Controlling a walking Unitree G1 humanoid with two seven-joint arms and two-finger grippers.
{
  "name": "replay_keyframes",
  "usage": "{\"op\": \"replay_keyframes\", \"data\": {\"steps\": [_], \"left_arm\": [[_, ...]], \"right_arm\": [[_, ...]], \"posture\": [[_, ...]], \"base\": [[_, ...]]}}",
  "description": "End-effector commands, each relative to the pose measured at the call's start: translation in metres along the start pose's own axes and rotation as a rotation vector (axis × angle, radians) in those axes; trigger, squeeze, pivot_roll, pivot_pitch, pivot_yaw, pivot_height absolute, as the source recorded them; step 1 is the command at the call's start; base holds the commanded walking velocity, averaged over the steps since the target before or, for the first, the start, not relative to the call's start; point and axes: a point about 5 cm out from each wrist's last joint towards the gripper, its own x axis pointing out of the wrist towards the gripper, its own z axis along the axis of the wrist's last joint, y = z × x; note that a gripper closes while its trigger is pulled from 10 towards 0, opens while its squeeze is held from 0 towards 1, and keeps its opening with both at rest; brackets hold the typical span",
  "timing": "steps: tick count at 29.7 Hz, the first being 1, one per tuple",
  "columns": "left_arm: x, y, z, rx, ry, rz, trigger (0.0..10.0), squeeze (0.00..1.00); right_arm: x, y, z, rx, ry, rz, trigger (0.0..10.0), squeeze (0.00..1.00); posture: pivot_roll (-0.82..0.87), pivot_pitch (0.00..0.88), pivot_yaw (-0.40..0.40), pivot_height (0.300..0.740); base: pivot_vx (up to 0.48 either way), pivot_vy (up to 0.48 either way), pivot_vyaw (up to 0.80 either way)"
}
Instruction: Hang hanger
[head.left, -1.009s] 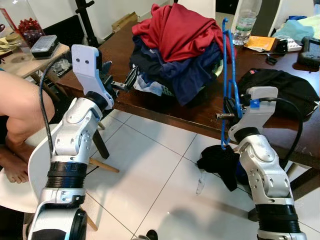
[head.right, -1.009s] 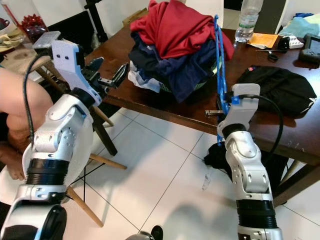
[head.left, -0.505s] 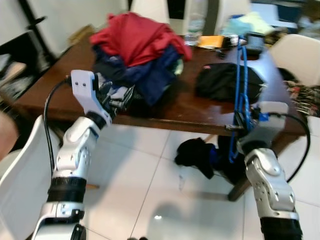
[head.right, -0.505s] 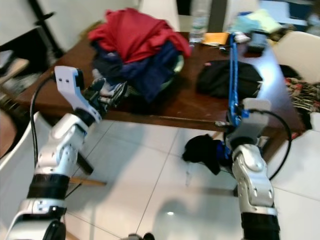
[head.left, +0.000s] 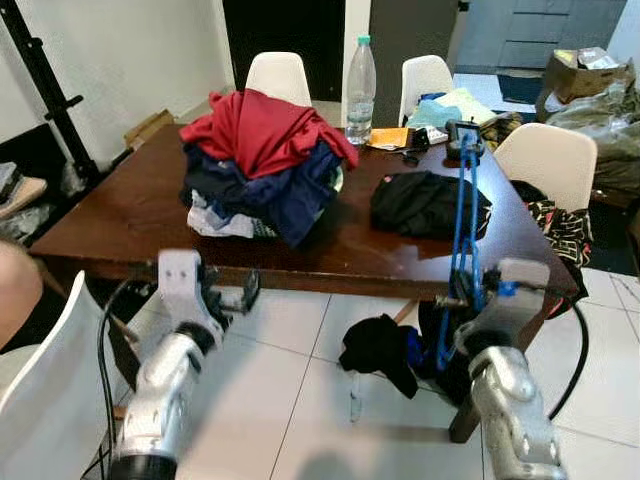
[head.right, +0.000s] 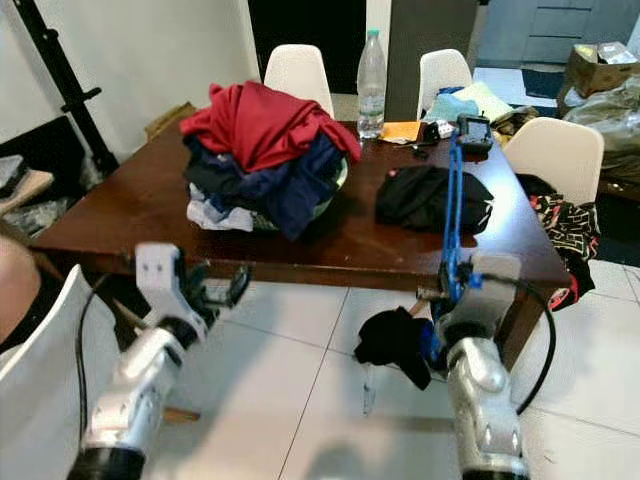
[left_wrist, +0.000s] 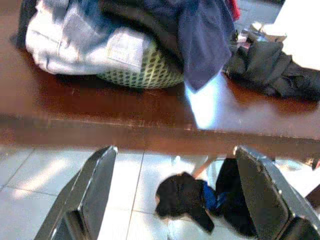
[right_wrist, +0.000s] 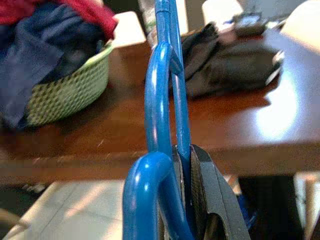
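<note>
Right pincer (head.left: 462, 300) is clamped on the blue hanger (head.left: 463, 240), holding it upright in front of the near edge of the brown surface (head.left: 120, 215), toward its right near corner. In the right wrist view the two black fingers (right_wrist: 212, 200) press against the hanger's blue bar (right_wrist: 165, 120) from either side. The hanger's top rises above the level of the surface, in line with a black garment (head.left: 425, 203) lying on the right half.

Left pincer (head.left: 236, 298) hangs free before the near edge farther left, its fingers (left_wrist: 92, 192) spread wide apart with nothing between them.

A green basket (left_wrist: 142, 70) piled with red and navy clothes (head.left: 265, 150) sits near the middle of the surface, and a plastic bottle (head.left: 361, 90) stands at the far edge. Under the right near corner, dark clothing (head.left: 380, 350) lies on the white tiled floor (head.left: 290, 400).
</note>
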Motion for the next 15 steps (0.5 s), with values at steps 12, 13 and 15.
{"op": "replay_keyframes", "data": {"steps": [12,13,15], "left_arm": [[0.002,0.019,0.015,0.027,-0.087,0.037,10.0,0.00],[0.000,0.020,0.016,0.030,-0.099,0.038,10.0,0.00],[-0.001,0.019,0.016,0.034,-0.106,0.040,10.0,0.00]], "right_arm": [[0.004,0.000,0.003,0.043,-0.039,0.043,10.0,0.00],[0.005,-0.002,0.003,0.051,-0.049,0.038,10.0,0.00],[0.005,-0.005,0.003,0.062,-0.056,0.029,10.0,0.00]], "posture": [[0.11,0.000,0.002,0.740],[0.11,0.000,0.001,0.740],[0.12,0.000,0.000,0.740]], "base": [[0.000,0.000,0.00],[0.000,0.000,0.00],[0.000,0.000,0.00]]}}
